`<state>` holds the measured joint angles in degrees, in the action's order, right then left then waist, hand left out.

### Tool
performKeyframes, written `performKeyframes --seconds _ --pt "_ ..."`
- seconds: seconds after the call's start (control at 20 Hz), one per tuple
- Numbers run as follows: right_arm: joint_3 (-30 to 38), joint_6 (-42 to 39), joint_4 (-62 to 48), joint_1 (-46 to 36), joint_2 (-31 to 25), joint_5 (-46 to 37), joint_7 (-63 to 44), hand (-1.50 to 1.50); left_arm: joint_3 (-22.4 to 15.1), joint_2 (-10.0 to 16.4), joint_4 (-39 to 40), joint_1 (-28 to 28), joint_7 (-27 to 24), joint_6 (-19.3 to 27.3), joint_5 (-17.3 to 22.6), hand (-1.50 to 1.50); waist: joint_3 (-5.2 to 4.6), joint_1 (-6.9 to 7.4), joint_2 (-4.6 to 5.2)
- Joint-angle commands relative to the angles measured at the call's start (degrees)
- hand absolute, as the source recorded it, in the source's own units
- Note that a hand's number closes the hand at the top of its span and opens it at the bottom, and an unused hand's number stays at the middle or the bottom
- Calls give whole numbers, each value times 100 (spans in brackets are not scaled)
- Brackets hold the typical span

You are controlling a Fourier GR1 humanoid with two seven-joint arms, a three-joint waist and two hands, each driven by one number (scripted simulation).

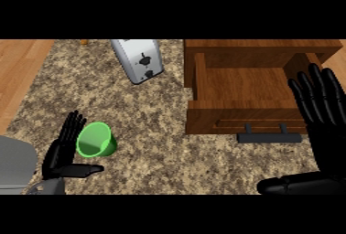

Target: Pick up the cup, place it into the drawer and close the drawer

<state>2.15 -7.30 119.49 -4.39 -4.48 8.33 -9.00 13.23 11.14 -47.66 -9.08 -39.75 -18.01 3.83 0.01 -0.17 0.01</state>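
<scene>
Grasping step: the green cup (95, 139) sits well left of the open drawer (226, 114), unheld. The left hand (63, 153), fingers straight at the cup's left side, must curl round it. The right hand (321, 114) rests open at the drawer's right.

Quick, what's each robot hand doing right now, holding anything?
Left robot hand: open, beside the cup, holding nothing.
Right robot hand: open, holding nothing.

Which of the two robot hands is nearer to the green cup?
The left robot hand, open just beside the green cup; the right robot hand is over at the open drawer.
</scene>
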Motion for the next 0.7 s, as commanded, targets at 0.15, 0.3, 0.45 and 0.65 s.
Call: performKeyframes --seconds 0.15,0.3,0.45,0.65 --pt "-2 55 27 -181 -6 -11 -208 -150 -46 127 1113 -445 -637 -83 -183 -150 -3 -3 2" --pt "-151 111 -117 -321 91 -159 -65 -150 28 164 1705 -859 -873 -22 -210 -150 -4 -11 6" --pt "-44 183 -60 -374 67 -121 -181 -150 31 354 2055 -1035 -1050 -477 -191 -150 -6 -19 9" --pt "-304 103 -80 85 278 -208 173 -150 53 -19 2138 -1189 -1070 -233 -83 -150 -4 -16 6"
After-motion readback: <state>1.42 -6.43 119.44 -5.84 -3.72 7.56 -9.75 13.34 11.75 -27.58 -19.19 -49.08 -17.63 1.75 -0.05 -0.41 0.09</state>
